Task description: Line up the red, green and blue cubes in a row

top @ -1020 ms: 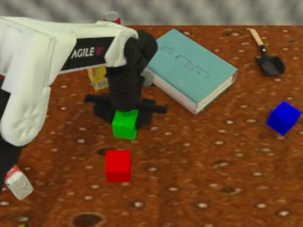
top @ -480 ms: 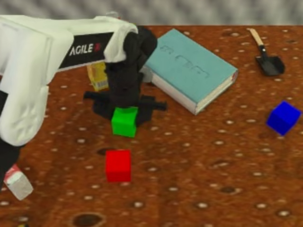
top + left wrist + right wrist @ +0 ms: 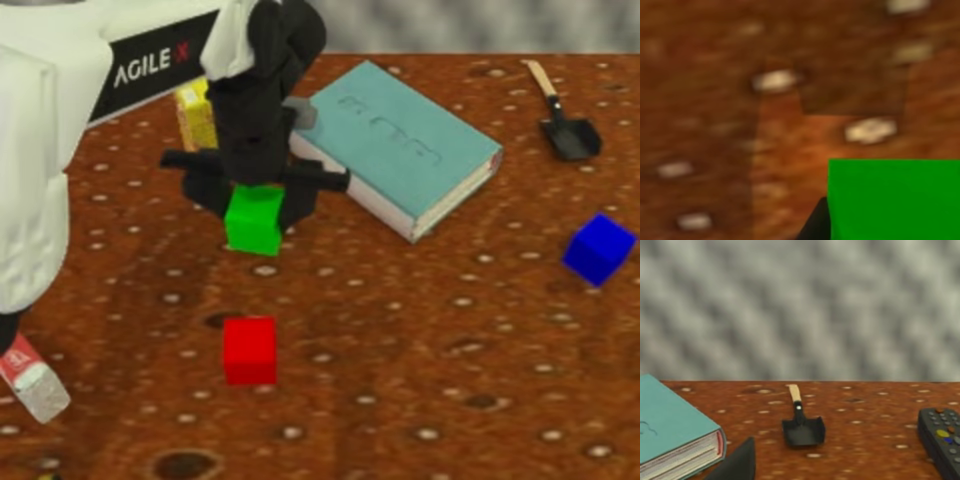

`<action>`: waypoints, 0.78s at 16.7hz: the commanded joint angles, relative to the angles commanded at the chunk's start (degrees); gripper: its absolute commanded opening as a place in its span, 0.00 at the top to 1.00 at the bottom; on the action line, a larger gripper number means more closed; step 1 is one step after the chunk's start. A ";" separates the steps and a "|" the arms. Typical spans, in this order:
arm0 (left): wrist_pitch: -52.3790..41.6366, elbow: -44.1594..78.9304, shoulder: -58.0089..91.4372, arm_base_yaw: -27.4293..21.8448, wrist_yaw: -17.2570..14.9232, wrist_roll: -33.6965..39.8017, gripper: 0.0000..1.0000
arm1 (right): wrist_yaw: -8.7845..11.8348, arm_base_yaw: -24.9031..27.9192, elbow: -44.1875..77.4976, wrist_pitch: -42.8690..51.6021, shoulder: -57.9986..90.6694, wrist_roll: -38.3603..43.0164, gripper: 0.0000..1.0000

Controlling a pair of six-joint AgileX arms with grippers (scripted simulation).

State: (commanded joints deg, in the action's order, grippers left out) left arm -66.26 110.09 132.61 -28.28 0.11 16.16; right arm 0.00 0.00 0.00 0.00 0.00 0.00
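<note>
My left gripper (image 3: 255,208) is shut on the green cube (image 3: 253,220), holding it clear of the table at the centre left. In the left wrist view the green cube (image 3: 895,200) fills the corner beside one dark finger (image 3: 817,225), with the table well below. The red cube (image 3: 249,350) sits on the table nearer the front, almost straight under the held one. The blue cube (image 3: 598,249) rests alone far to the right. My right arm is out of the top view, parked.
A teal book (image 3: 400,145) lies just right of the left gripper. Behind the gripper stands a yellow carton (image 3: 197,115). A small black shovel (image 3: 565,125) lies at the back right, a remote (image 3: 942,440) to the right of it. A red-and-white object (image 3: 30,378) lies front left.
My left gripper has risen with the green cube, lifting it off the table and a little toward the back. The red and blue cubes have not moved.
</note>
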 joint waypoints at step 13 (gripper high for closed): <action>0.12 -5.99 -5.26 -13.39 0.70 21.73 1.00 | 0.00 0.00 0.00 0.00 0.00 0.00 0.00</action>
State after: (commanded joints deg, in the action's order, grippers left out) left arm -66.15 104.10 127.35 -41.67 0.81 37.88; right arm 0.00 0.00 0.00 0.00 0.00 0.00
